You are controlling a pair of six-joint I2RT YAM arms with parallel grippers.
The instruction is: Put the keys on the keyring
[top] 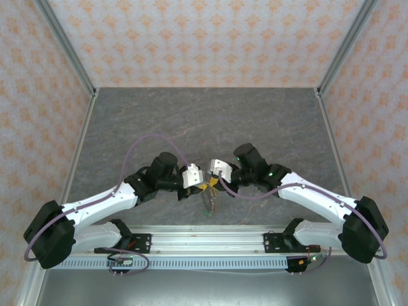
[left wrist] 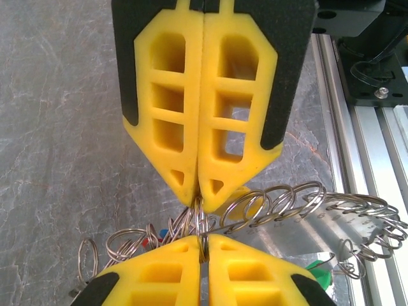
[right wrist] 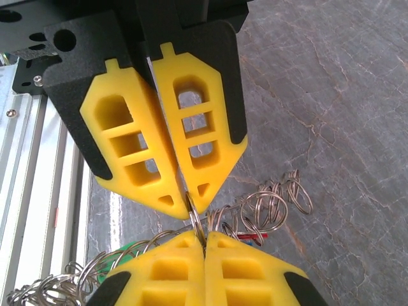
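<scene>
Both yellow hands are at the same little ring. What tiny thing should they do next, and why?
Probably a tiny twist: the right hand holds firm while the left hand turns slightly, to pry the wire apart. Both are tip to tip at one thin loop of the keyring, so a gap is likely needed before a key can slide on.

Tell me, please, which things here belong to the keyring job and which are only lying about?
Job: keyring, keys, left end effector, right end effector, both at the keyring.
Only there: aluminium rail, purple cable, table.
</scene>
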